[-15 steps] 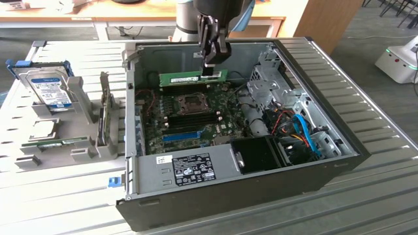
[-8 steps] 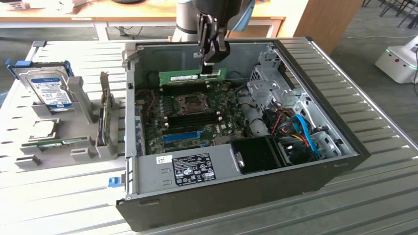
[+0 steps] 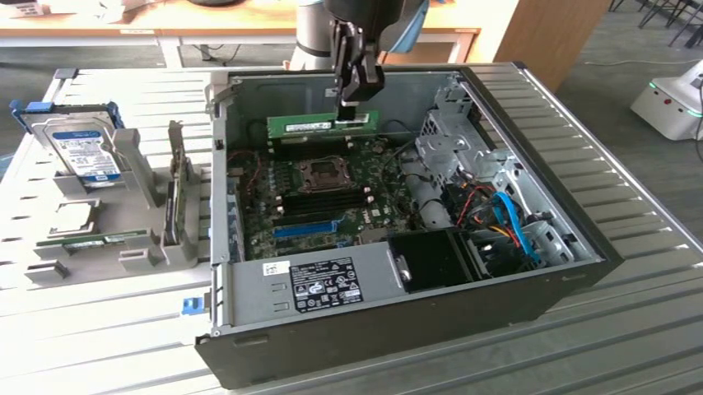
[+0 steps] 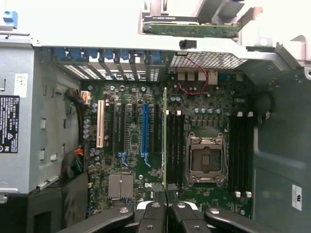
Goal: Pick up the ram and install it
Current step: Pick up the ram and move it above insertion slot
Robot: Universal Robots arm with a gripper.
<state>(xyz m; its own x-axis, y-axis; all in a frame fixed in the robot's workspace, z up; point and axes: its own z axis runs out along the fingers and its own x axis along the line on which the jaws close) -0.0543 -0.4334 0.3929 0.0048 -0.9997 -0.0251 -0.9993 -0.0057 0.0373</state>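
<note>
Gripping the ram over the computer case, the closed fingers cover part of its upper edge.

ram partly behind gripper, arm cropped above

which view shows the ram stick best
The exterior view: the ram hangs broadside over the open computer case, its green face and white label visible, pinched by the gripper. The wrist view shows the ram edge-on, a thin green line.
</note>
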